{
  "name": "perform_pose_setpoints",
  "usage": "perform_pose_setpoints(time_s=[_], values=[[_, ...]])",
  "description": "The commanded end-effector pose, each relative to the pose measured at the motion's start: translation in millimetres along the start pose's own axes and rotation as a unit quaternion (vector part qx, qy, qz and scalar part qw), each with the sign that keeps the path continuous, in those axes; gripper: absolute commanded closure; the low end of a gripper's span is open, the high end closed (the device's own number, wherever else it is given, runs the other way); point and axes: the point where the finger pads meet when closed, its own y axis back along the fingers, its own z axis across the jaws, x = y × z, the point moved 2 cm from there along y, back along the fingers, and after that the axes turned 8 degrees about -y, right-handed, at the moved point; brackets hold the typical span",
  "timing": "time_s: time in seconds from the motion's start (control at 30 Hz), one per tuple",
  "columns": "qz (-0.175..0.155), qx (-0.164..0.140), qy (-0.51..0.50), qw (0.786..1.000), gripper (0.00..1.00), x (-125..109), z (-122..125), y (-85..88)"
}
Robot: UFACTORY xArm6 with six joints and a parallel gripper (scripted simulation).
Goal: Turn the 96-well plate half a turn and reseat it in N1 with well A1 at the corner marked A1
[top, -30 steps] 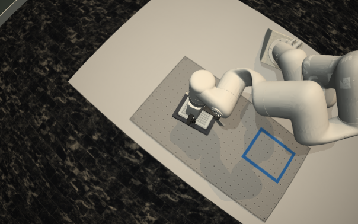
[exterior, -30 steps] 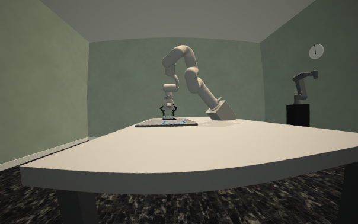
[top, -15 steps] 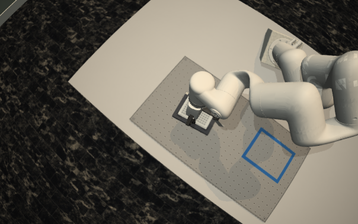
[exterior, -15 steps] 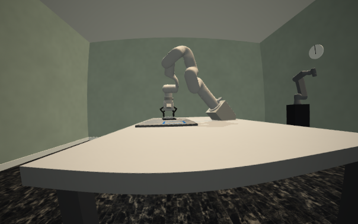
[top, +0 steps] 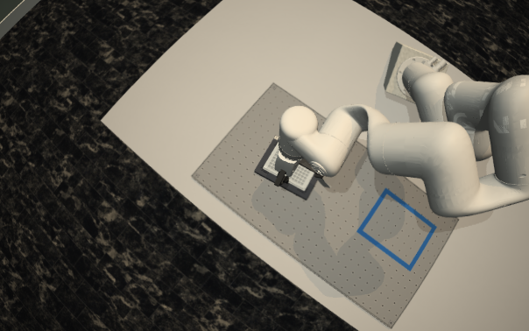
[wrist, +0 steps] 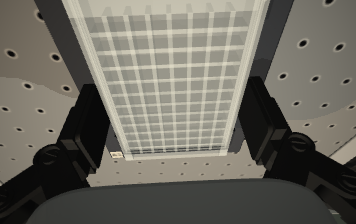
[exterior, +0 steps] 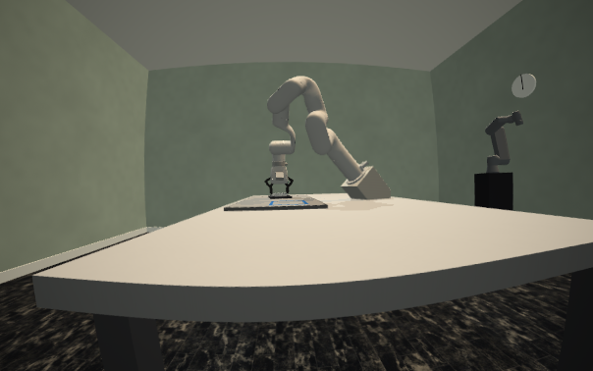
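Observation:
The clear 96-well plate (wrist: 167,80) sits in the dark plate nest N1 (top: 286,172) on the perforated deck. My gripper (wrist: 173,97) is open and hangs low over the plate, one finger on each long side, both apart from its walls. In the top view the wrist covers most of the plate (top: 294,173). A small label (wrist: 116,155) shows at the plate's near left corner. In the side view the gripper (exterior: 279,185) stands just above the nest. I cannot tell where the cut corner is.
The blue taped outline B1 (top: 396,228) lies on the deck to the right of the nest, with the arm's forearm above its far side. The arm's base (top: 413,72) stands beyond the deck. A second small arm (exterior: 500,142) stands on a black pedestal far right.

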Motion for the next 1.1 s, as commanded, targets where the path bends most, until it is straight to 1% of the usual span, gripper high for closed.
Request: perform_pose_setpoints(time_s=[0.0, 0.1, 0.13, 1.07], values=[[-0.001, -0.001, 0.0, 1.0, 0.0, -0.4, 0.9, 0.6], [-0.001, -0.001, 0.0, 1.0, 0.0, -0.4, 0.9, 0.6], [-0.001, -0.001, 0.0, 1.0, 1.0, -0.4, 0.9, 1.1], [-0.001, -0.001, 0.0, 1.0, 1.0, -0.4, 0.9, 1.2]])
